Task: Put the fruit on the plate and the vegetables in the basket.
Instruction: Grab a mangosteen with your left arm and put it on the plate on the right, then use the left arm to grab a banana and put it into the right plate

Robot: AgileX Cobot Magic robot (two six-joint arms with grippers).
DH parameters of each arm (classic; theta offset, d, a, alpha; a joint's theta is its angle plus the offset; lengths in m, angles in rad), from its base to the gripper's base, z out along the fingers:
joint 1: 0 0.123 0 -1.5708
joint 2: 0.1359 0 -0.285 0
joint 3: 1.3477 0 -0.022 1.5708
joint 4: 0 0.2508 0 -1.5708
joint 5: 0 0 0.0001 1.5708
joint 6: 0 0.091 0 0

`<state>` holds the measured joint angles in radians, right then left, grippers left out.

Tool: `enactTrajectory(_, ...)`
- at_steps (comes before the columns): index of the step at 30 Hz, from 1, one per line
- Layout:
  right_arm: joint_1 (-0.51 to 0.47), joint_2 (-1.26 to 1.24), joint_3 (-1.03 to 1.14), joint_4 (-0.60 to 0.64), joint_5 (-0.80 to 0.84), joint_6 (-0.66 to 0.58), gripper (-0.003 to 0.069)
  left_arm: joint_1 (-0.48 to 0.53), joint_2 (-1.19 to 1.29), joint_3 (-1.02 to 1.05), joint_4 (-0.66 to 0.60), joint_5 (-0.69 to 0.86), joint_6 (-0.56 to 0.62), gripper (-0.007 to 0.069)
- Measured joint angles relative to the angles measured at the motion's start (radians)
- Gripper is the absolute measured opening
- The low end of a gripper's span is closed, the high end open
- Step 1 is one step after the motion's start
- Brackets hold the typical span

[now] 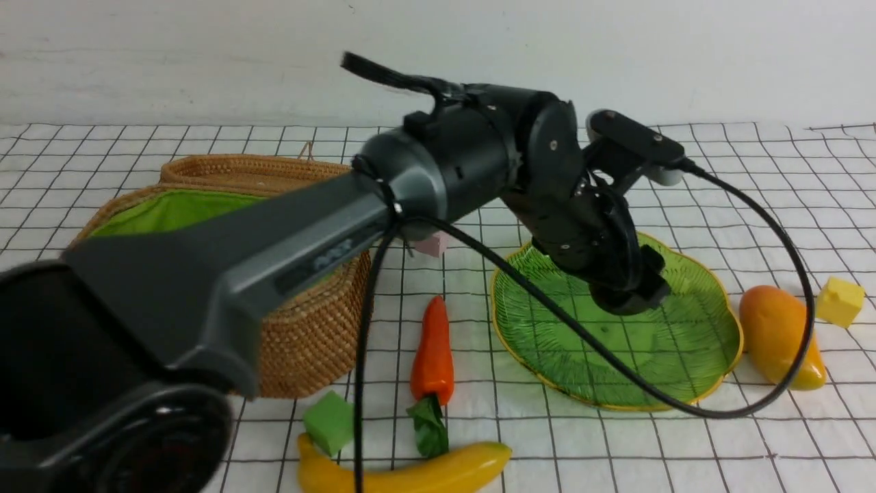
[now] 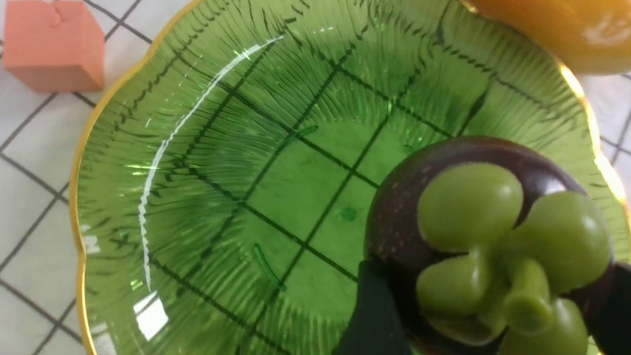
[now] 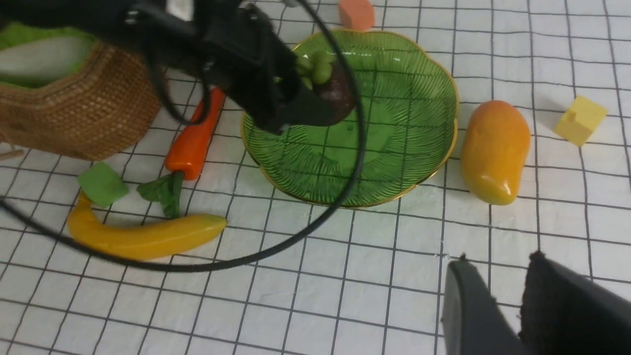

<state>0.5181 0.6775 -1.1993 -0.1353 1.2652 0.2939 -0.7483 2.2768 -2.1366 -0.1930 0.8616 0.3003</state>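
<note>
Nearest to the robot, well in front of the plate (image 1: 684, 342), the right gripper (image 3: 500, 268) hangs over the white checked cloth (image 1: 684, 452). Its two dark fingers stand a little apart and there is nothing between them.

In front of the plate and to its left lies the yellow banana (image 1: 438, 472), with a green foam cube (image 1: 330, 422) against its left end. The carrot (image 1: 433, 352) lies just left of the plate. Its dark leaves point toward the robot and almost reach the banana, and its tip points away.

The plate itself is a green ribbed glass dish with a golden wavy rim, and the grid of the cloth shows through it. Over the plate, the left gripper (image 1: 628, 296) is closed on the mangosteen (image 2: 488, 241). One black finger is on each side of the dark purple fruit, and its green cap faces the wrist camera. The fruit does not touch the glass.

Just beside the right rim of the plate lies the mango (image 1: 777, 332), on the cloth. Further right of the plate, past the mango, stands a yellow foam cube (image 1: 840, 300).

Left of the plate, beyond the carrot, stands the wicker basket (image 1: 311, 342) with its lid (image 1: 253, 168) open behind it. On its green cloth lining (image 1: 171, 209) lies a white vegetable (image 3: 42, 59). The left arm hides the rest of the inside. Behind the far left rim of the plate is a salmon-pink foam cube (image 3: 356, 14).
</note>
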Motion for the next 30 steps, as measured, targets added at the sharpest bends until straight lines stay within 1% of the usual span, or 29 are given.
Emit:
enactTrajectory(4, 0.000, -0.004, 0.000, 0.001, 0.000, -0.018, 0.0197, 0.000, 0.146, -0.219, 0.057, 0.112, -0.030, 0.0505)
enactTrajectory(6, 0.000, -0.004, 0.000, 0.001, 0.000, -0.031, 0.0197, 0.000, 0.190, -0.279, 0.072, 0.135, -0.034, 0.0505)
enactTrajectory(9, 0.000, -0.005, 0.000, 0.001, 0.000, -0.044, 0.0197, 0.000, 0.217, -0.295, 0.078, 0.138, -0.037, 0.0505)
enactTrajectory(13, 0.000, -0.005, 0.000, 0.001, 0.000, -0.048, 0.0197, 0.000, 0.210, -0.255, 0.079, 0.127, -0.040, 0.0508)
enactTrajectory(14, 0.000, -0.005, 0.000, 0.001, 0.000, -0.050, 0.0197, 0.000, 0.205, -0.243, 0.079, 0.127, -0.040, 0.0528)
enactTrajectory(16, 0.000, -0.005, 0.000, 0.001, 0.000, -0.050, 0.0197, 0.000, 0.188, -0.216, 0.080, 0.128, -0.041, 0.0605)
enactTrajectory(17, 0.000, -0.005, 0.000, 0.001, 0.000, -0.050, 0.0197, 0.000, 0.186, -0.213, 0.080, 0.128, -0.041, 0.0605)
enactTrajectory(18, 0.000, -0.005, 0.000, 0.001, 0.000, -0.050, 0.0197, 0.000, 0.165, -0.196, 0.077, 0.137, -0.042, 0.0650)
enactTrajectory(20, 0.000, -0.005, 0.000, 0.001, 0.000, -0.050, 0.0197, 0.000, 0.118, -0.170, 0.065, 0.161, -0.053, 0.0666)
enactTrajectory(22, 0.000, -0.005, 0.000, 0.001, 0.000, -0.052, 0.0197, 0.000, 0.078, -0.151, 0.054, 0.179, -0.060, 0.0663)
enactTrajectory(25, 0.000, -0.005, 0.000, 0.012, 0.000, -0.071, 0.0197, 0.000, -0.030, -0.117, 0.042, 0.215, -0.067, 0.0624)
enactTrajectory(27, 0.000, -0.005, 0.000, 0.034, 0.000, -0.088, 0.0197, 0.000, -0.116, -0.092, 0.042, 0.278, -0.069, 0.0558)
enactTrajectory(28, 0.000, -0.005, 0.000, 0.042, 0.000, -0.100, 0.0197, 0.000, -0.164, -0.079, 0.042, 0.325, -0.078, 0.0495)
enactTrajectory(30, 0.000, -0.005, 0.000, 0.063, 0.000, -0.123, 0.0197, 0.000, -0.245, -0.050, 0.044, 0.362, -0.101, 0.0397)
